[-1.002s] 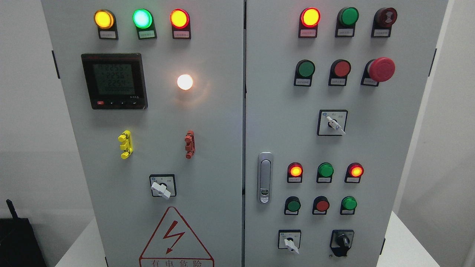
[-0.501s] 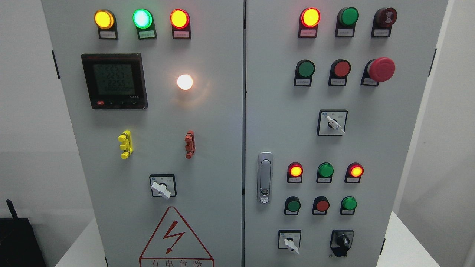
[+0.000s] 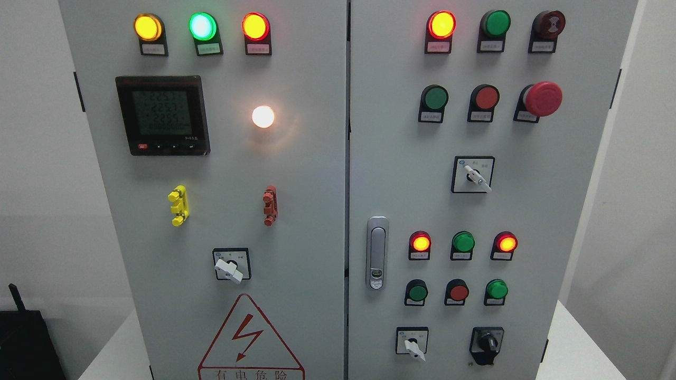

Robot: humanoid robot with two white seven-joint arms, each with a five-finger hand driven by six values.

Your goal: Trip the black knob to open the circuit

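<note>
No hand or arm of the robot showed in the head view, so the state of the fingers could not be told, and nothing touched the panel. The black knob [image 3: 487,344] sat at the lower right of the right door [image 3: 401,174], near the bottom edge, its grip pointing close to twelve o'clock, a little toward eleven. A white selector [image 3: 412,345] stood at its nine o'clock, well apart, with its lever aimed toward five o'clock. At the knob's twelve o'clock ran a row of three buttons [image 3: 458,292], green, red and green, and above them three lamps [image 3: 463,242], the outer two lit red. A second white selector [image 3: 473,175] sat higher on the same door, below the red mushroom button [image 3: 542,98]. The door latch [image 3: 377,252] stood at the door's left edge. On the left door [image 3: 306,211] the meter [image 3: 162,115] showed digits too dim and small to read, and a white lamp [image 3: 263,116] glowed at its three o'clock. The labels under the lamps were too small to make out. The warning triangle [image 3: 248,340] was cut off by the bottom edge, its lettering only half showing. A black box [image 3: 24,343] at the lower left corner was cut off by the frame.
</note>
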